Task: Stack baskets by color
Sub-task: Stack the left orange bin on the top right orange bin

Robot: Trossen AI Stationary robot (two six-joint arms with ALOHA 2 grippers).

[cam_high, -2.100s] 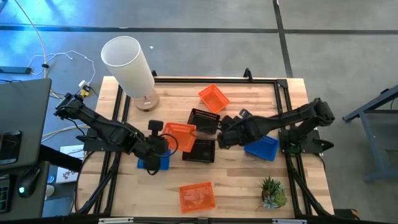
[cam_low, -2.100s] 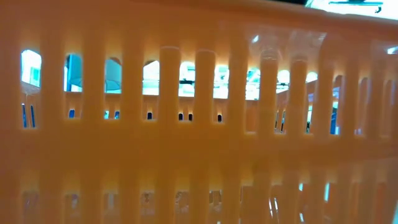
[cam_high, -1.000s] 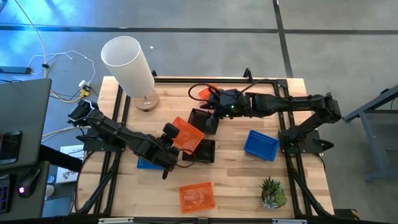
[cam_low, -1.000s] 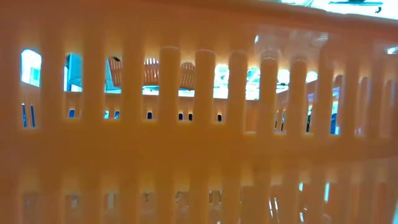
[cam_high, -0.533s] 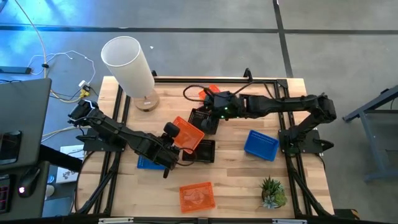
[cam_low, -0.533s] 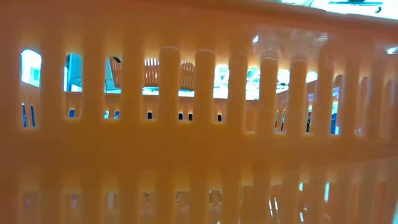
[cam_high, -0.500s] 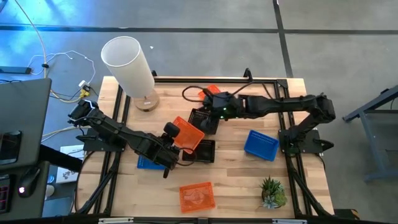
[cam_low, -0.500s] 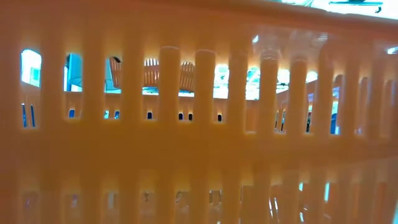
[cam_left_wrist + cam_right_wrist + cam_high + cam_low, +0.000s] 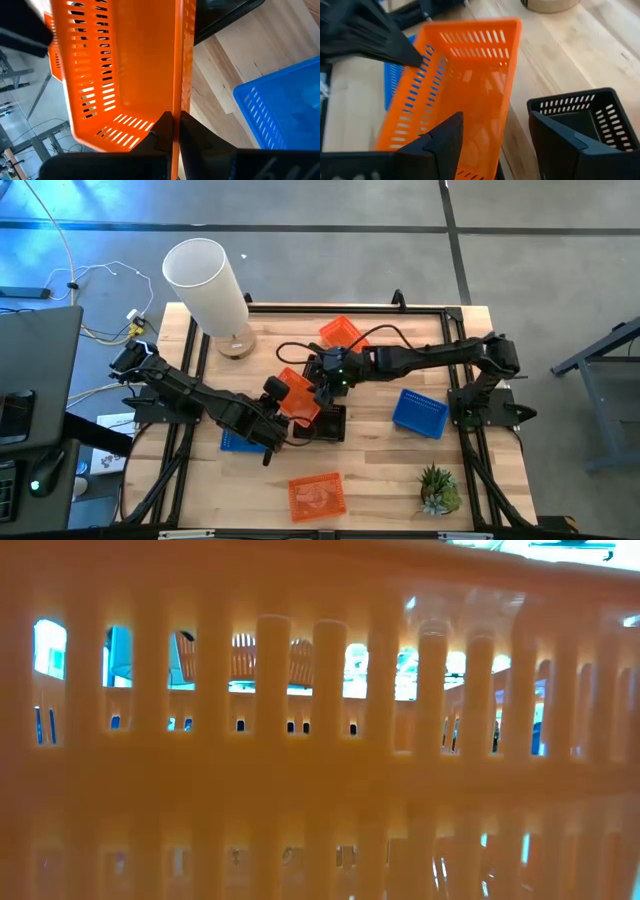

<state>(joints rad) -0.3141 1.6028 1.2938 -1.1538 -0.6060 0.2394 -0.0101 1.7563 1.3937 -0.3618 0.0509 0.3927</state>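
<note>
orange slotted plastic rectangular basket | left gripper pinches its thin wall, tilted | right gripper part open, just beside its rim

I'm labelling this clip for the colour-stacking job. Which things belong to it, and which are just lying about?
Belong to the job: tilted orange basket in the left gripper, rear orange basket, front orange basket, right blue basket, left blue basket, two black baskets.

Lying about: white cylinder, potted plant.
</note>
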